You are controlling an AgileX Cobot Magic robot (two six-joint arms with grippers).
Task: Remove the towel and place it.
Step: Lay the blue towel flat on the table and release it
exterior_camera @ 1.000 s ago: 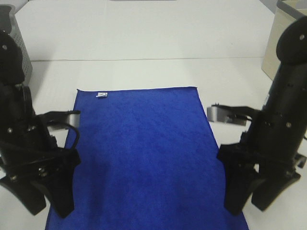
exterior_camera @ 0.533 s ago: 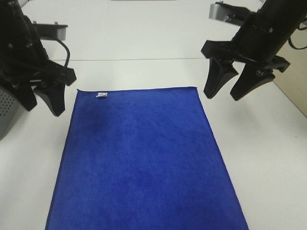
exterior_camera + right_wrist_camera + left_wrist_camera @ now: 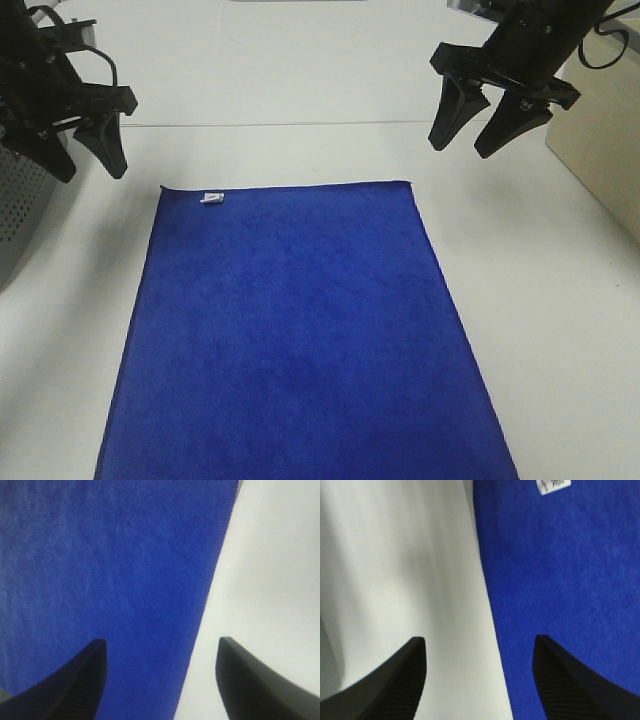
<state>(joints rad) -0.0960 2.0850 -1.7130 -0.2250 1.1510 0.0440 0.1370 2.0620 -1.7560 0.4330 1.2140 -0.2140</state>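
**Mia:** Where was the towel?

**Ben:** The towel [image 3: 300,330] lay flat and spread out on the white table [image 3: 560,300]. It filled the middle and the bottom of the high view. Its small white tag [image 3: 211,198] sat at the towel's upper left corner. The frame cut off the towel's near edge.

**Mia:** And the robot's hands?

**Ben:** The left gripper [image 3: 90,170] hung at the upper left, just past the corner with the tag. It was spread wide and held nothing. The right gripper [image 3: 460,148] hung at the upper right, just past the other top corner. It was spread wide and held nothing too. Neither one touched the towel.

**Mia:** What else was there?

**Ben:** A thin line [image 3: 300,124] ran across the table above the towel. A grey box [image 3: 15,210] with tiny holes stood at the left edge. A tan box [image 3: 600,150] stood at the right edge. Both were cut off, so I could not tell what was inside them.
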